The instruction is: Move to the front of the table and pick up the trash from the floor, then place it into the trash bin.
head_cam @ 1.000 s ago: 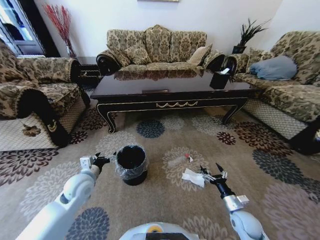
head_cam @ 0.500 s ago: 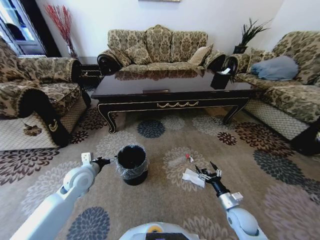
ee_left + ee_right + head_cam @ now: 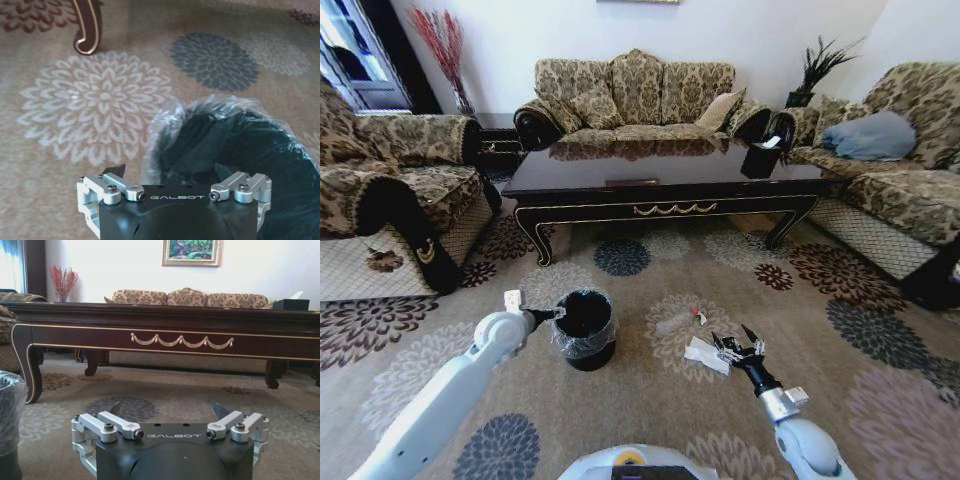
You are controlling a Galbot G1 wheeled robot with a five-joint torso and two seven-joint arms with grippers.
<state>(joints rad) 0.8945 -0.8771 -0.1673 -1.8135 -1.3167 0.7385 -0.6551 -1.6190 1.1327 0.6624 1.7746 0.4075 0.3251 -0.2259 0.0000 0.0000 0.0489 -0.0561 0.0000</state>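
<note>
right gripper point(image 3: 741, 346) wide open, empty, beside crumpled paper point(image 3: 706, 355) | paper probably light, soft (pinch any fold) | left gripper point(image 3: 552, 314) open, empty, at trash bin point(image 3: 584, 327) rim

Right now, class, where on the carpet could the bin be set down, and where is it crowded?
Free: the patterned beige carpet between the dark glossy coffee table and the round black bag-lined bin. Crowded: right of the bin, where the crumpled white paper, clear red-capped bottle and right gripper cluster.
</note>
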